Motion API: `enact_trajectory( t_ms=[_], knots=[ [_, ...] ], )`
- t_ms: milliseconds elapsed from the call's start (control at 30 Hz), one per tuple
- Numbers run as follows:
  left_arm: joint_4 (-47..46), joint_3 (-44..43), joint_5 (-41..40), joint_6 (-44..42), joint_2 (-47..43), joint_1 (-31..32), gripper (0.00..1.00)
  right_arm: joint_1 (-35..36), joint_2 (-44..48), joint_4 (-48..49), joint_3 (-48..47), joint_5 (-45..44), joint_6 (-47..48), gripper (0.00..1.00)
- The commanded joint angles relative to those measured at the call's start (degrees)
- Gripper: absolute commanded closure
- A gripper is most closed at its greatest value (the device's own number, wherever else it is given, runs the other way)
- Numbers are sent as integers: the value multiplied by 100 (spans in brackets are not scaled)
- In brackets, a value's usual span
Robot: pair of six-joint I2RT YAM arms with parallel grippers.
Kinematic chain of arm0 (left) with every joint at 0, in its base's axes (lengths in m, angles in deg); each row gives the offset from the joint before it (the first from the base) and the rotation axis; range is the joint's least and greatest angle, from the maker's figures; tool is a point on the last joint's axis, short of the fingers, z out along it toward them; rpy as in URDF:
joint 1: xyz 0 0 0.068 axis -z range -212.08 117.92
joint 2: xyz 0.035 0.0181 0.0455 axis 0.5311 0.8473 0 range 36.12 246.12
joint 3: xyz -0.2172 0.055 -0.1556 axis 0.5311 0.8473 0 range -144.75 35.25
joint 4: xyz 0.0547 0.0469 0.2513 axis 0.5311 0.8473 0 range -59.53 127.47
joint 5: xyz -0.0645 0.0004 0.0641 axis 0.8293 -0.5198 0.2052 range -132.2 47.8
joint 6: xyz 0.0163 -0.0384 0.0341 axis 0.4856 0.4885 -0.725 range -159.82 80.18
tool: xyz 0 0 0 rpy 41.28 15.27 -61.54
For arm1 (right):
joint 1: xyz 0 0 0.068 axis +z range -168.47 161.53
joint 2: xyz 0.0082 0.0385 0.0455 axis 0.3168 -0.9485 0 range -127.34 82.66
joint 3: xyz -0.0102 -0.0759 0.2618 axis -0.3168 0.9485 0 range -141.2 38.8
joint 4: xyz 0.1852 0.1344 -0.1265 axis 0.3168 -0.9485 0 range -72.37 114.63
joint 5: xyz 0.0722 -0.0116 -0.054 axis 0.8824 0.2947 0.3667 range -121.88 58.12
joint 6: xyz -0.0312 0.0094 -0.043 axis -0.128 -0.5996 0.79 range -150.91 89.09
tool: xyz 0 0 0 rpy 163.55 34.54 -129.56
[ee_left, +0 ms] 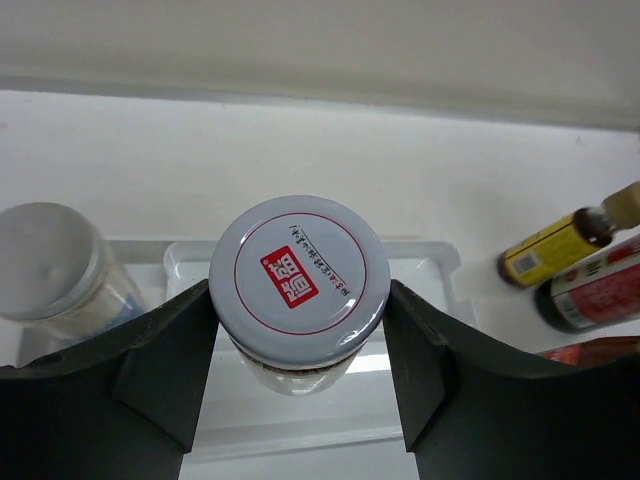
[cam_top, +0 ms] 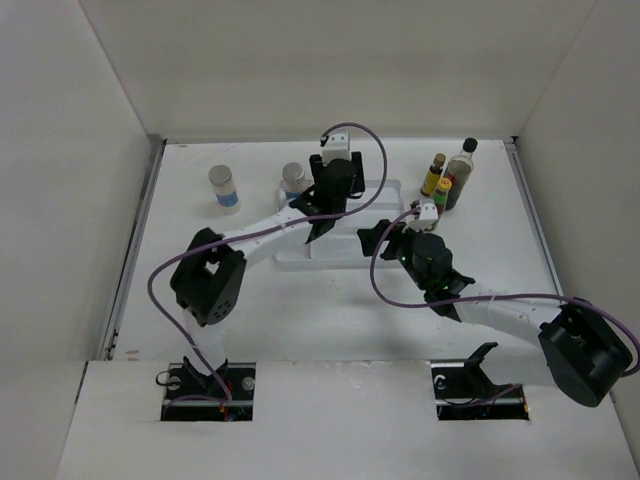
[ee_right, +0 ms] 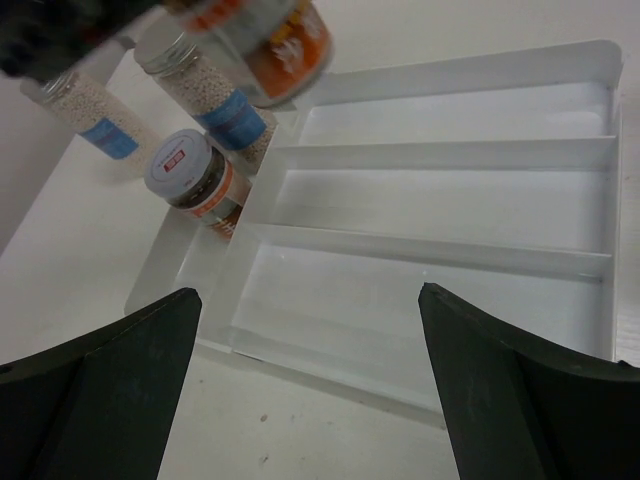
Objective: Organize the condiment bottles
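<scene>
Glossy jar lid (ee_left: 299,279); matt black fingers (ee_left: 165,365).

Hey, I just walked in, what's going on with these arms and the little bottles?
The left end effector grips a grey-lidded jar above the white tray. The right end effector hangs open over the tray, holding nothing. A reddish-labelled jar seems to sit in the tray's end section; the tall dark bottle stands on the table.

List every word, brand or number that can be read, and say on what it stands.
Nothing can be read with certainty.
Lid of the jar in the left gripper: red square with two Chinese characters, small print beside it, both blurred.
Yellow-labelled bottle: print too small.
Blue-labelled jars: blurred.
</scene>
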Motion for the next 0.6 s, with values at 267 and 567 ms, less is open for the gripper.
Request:
enact_trajectory(
  t_ms=[267, 567],
  knots=[
    [-449, -1308, 271, -170, 1279, -437, 63, -20, 225, 318, 10, -104, -15, 2],
    [-739, -1202, 235, -152, 1543, -657, 62, 15, 58, 336, -42, -95, 3, 2]
  ],
)
